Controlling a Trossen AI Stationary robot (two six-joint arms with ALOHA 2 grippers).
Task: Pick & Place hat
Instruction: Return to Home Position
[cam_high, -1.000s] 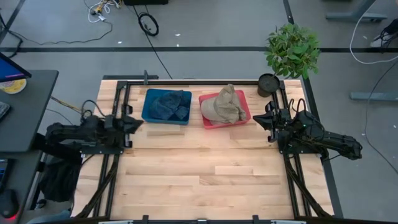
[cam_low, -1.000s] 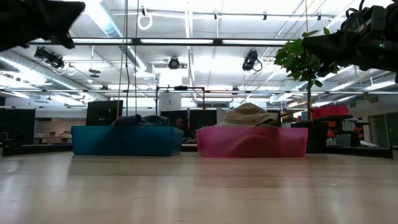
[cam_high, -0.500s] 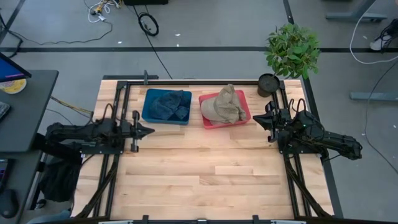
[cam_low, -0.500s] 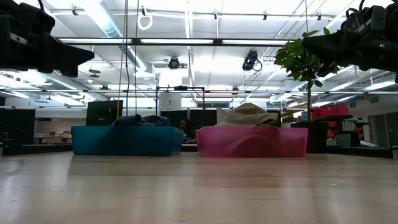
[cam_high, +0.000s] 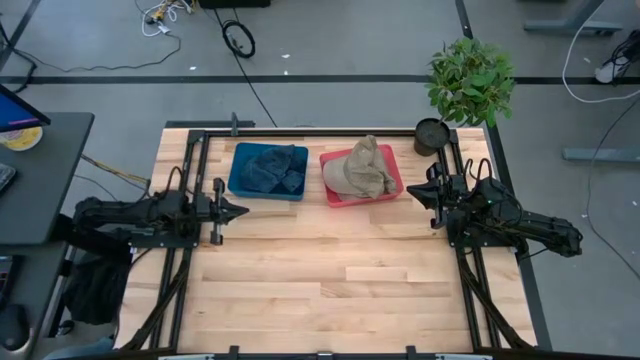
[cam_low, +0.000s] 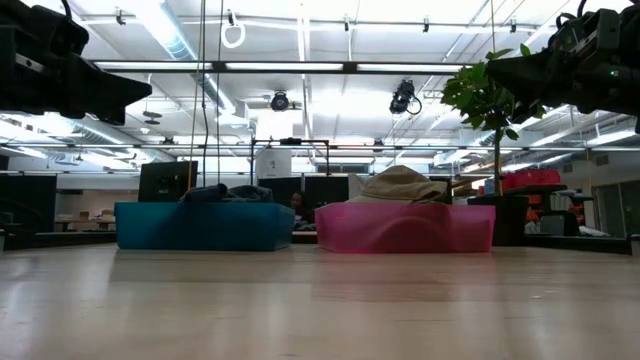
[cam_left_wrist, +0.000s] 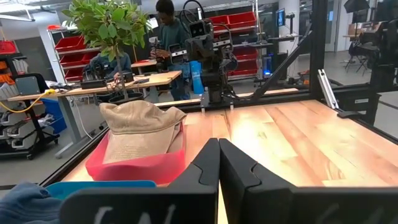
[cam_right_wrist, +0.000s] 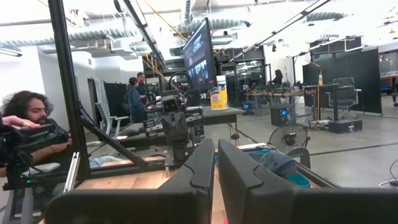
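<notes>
Sorting appears complete. Dark blue caps (cam_high: 268, 170) lie in the blue bin (cam_high: 240, 190), upper centre; the brown cap (cam_high: 360, 168) fills the adjacent pink bin (cam_high: 335, 198). Left end effector (cam_high: 238, 210) and right end effector (cam_high: 412, 192) flank the bins, fingers closed, holding nothing. Both arms are at rest.

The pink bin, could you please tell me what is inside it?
A tan cap fills the pink bin, rising above its rim. The cap covers the bin's floor, so anything beneath it cannot be seen.
</notes>
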